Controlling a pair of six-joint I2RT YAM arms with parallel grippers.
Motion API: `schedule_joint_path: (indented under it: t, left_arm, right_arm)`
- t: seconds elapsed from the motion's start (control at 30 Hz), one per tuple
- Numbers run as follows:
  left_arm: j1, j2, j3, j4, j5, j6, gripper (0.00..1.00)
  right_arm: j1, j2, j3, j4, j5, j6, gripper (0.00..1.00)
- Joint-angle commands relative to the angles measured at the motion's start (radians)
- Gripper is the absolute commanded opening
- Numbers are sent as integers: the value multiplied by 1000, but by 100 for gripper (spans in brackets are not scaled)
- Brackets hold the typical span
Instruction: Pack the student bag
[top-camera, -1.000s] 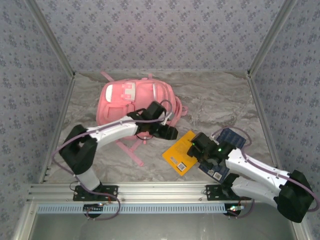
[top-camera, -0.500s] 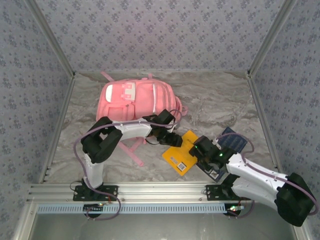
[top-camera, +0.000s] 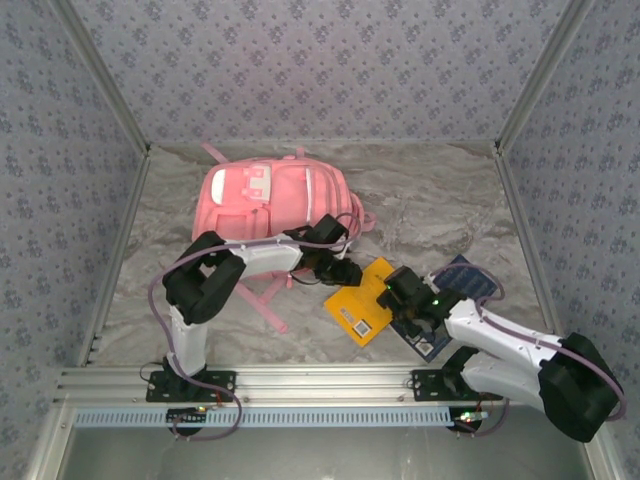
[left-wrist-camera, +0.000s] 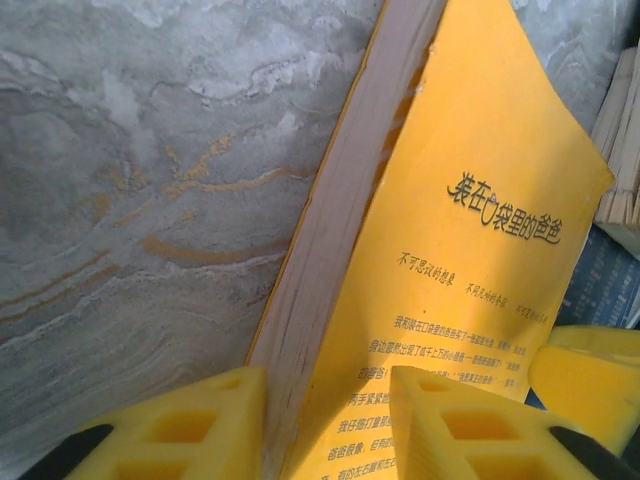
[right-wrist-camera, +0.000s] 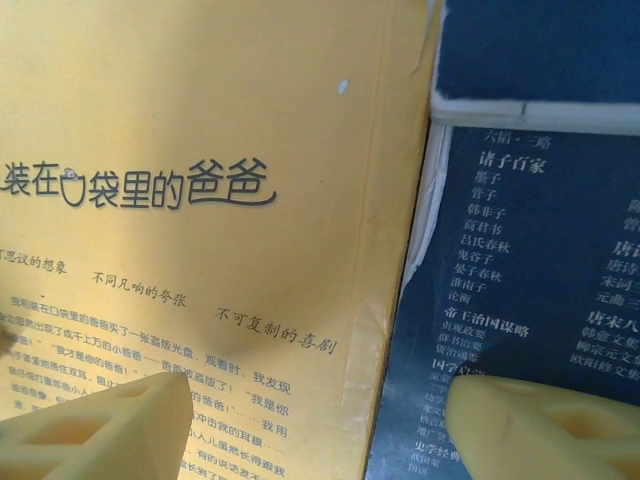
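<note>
Nearest the arm bases, the right gripper (right-wrist-camera: 318, 400) hangs low over two books, its jaws spread and holding nothing. One finger is above the yellow book (top-camera: 362, 305), the other above the blue book (top-camera: 465, 278) that lies partly under it. To lift the yellow one, this gripper should probably shift off the seam between the books, so that closing catches one cover and not both.

A little farther in, the left gripper (left-wrist-camera: 328, 390) meets the same yellow book from the bag's side. Its jaws are also spread and straddle the raised page edge without pinching it. The job here looks like securing that book for packing. The left jaws should go deeper along the edge before closing, and close across the whole block of pages, not only a cover that would peel open. The two arms are close together, so only one should move at a time.

The student bag (top-camera: 270, 200) lies flat at the back of the table (top-camera: 440, 210), just left of centre, pockets up, a short way from the books. I cannot tell whether its main zip is open.
</note>
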Motion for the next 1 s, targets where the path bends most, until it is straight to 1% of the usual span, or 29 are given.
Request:
schedule_joint_path:
  t: [0.0, 0.17, 0.27, 0.3, 0.33, 0.4, 0.43, 0.53, 0.57, 0.6, 0.67, 0.8, 0.87, 0.97]
  left_arm:
    - [-40, -60, 0, 81, 167, -26, 30]
    - [-40, -69, 3, 70, 201, -16, 18]
    - [-40, -70, -2, 71, 222, -8, 7]
    - [-40, -73, -4, 71, 226, -6, 6]
    - [-40, -75, -4, 71, 227, -6, 6]
    - [-41, -78, -3, 67, 229, -5, 12]
    - [-41, -78, -1, 61, 228, -1, 13]
    - [-41, -77, 2, 56, 225, 2, 8]
    - [-41, -75, 4, 56, 228, 3, 3]
    - [-41, -76, 6, 53, 228, 6, 0]
    - [-40, -93, 10, 37, 211, 20, 0]
    - [-12, -173, 8, 8, 185, 36, 0]
    - [8, -215, 1, 15, 198, 18, 0]
    - [30, -269, -18, 45, 221, -15, 0]
  right_arm:
    - [-8, 91, -87, 155, -9, 3, 73]
    - [-8, 94, -93, 158, -5, 3, 73]
    - [-8, 92, -93, 154, -6, 4, 72]
    - [-8, 91, -91, 151, -4, 4, 73]
    - [-8, 91, -91, 150, -2, 1, 72]
    - [-8, 87, -91, 143, -1, 2, 73]
    - [-8, 86, -91, 140, -1, 2, 73]
    - [-8, 70, -89, 129, -3, -4, 73]
    - [-8, 60, -89, 121, -5, -8, 73]
    - [-8, 48, -84, 101, -4, -20, 74]
    - [-12, 12, -64, 49, 17, -45, 76]
    - [-31, -105, -31, -18, 34, -145, 82]
    - [-47, -175, -28, -38, 40, -179, 86]
    - [-76, -292, -50, -21, 22, -233, 92]
